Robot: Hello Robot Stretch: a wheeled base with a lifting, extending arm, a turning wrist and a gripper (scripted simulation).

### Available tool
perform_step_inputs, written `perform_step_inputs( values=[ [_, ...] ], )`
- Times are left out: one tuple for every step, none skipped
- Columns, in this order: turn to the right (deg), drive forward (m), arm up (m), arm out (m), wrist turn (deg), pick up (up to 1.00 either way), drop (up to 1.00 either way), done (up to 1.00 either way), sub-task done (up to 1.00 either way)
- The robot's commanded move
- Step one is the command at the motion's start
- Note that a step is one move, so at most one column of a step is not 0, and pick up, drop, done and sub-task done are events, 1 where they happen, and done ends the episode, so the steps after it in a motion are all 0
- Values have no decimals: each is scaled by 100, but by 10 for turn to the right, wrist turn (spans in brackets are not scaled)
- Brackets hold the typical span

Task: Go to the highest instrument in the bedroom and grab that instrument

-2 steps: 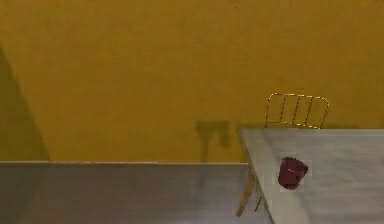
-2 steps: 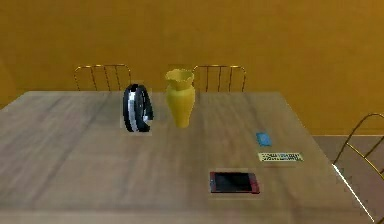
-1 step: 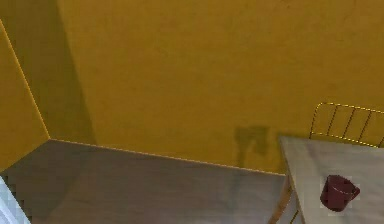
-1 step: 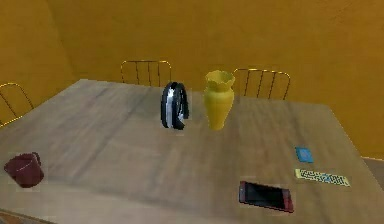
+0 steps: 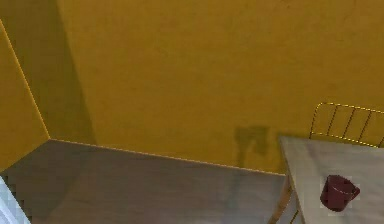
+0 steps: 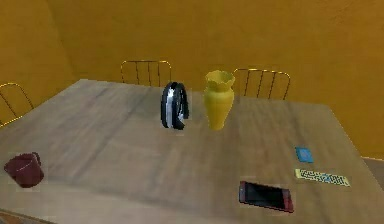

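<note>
Mid-frame on the surface [image 6: 100,130], a vase [image 6: 219,97] stands beside a black band [image 6: 176,106]; the pincer's state cannot be told.

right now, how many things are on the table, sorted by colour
red: 2 (mug, flat phone)
yellow: 1 (vase)
black and white: 1 (round thing)
blue: 1 (small card)
pale: 1 (flat strip)
total: 6

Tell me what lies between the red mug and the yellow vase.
In the arm side view, a dark ring-shaped thing with a white band stands close beside the vase; from it to the mug, bare tabletop.
</note>
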Motion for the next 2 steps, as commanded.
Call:
perform_step_inputs(
  values=[
    [0, 0, 38, 0, 0, 0, 0, 0, 0],
    [0, 0, 0, 48, 0, 0, 0, 0, 0]
  ],
)
